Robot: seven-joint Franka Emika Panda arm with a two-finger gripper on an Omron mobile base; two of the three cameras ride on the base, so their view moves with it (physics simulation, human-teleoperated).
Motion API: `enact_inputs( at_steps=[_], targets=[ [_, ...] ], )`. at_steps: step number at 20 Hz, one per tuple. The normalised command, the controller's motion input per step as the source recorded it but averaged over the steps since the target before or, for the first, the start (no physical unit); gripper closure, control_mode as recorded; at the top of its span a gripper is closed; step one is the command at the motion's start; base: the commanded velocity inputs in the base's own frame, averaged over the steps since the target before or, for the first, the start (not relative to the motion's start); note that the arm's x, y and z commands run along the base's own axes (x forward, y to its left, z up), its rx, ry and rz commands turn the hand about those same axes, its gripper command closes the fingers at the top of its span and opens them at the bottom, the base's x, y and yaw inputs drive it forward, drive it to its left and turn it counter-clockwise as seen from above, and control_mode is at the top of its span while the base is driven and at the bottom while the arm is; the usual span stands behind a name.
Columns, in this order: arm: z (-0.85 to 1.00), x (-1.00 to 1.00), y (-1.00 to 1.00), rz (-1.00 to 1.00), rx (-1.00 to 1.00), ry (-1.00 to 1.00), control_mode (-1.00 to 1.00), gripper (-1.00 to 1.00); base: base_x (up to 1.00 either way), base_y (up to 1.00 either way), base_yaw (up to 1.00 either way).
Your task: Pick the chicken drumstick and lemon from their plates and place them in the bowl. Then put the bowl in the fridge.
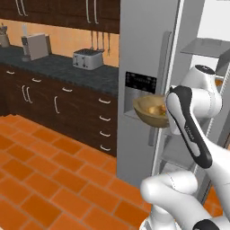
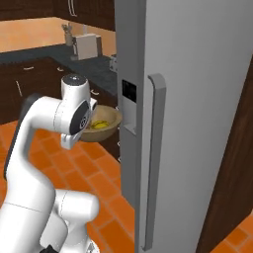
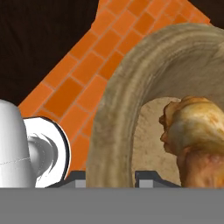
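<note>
Gripping the rim of the bowl point(image 3: 114, 131), the gripper point(image 3: 108, 178) has one dark fingertip on each side of the wooden wall, closed on it. The bowl is carried in the air above the orange tile floor point(image 1: 40, 179), directly ahead of the gripper, its opening roughly upward in the base views. The chicken drumstick point(image 3: 197, 140) lies inside the bowl, just beyond the fingertips; its long axis cannot be determined. The fridge point(image 2: 192, 123) stands close beside the bowl, grey door and long vertical handle point(image 2: 153, 158) toward the arm.
</note>
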Motion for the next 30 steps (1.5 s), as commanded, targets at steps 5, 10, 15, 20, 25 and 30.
enact_inputs(
  at_steps=[5, 10, 15, 20, 25, 30],
  targets=[
    [0.00, 0.00, 0.00, 0.00, 0.00, 0.00, 1.00, 1.00, 0.30, 0.49, 0.11],
    [0.00, 0.00, 0.00, 0.00, 0.00, 0.00, 1.00, 1.00, 0.00, 0.37, 0.29],
    [0.00, 0.00, 0.00, 0.00, 0.00, 0.00, 1.00, 1.00, 0.44, 0.79, 0.26],
    [0.00, 0.00, 0.00, 0.00, 0.00, 0.00, 1.00, 1.00, 1.00, 0.39, 0.04],
    [0.00, 0.00, 0.00, 0.00, 0.00, 0.00, 1.00, 1.00, 0.94, 0.77, -0.04],
    [0.00, 0.00, 0.00, 0.00, 0.00, 0.00, 1.00, 1.00, 0.58, -0.47, 0.20]
  ],
)
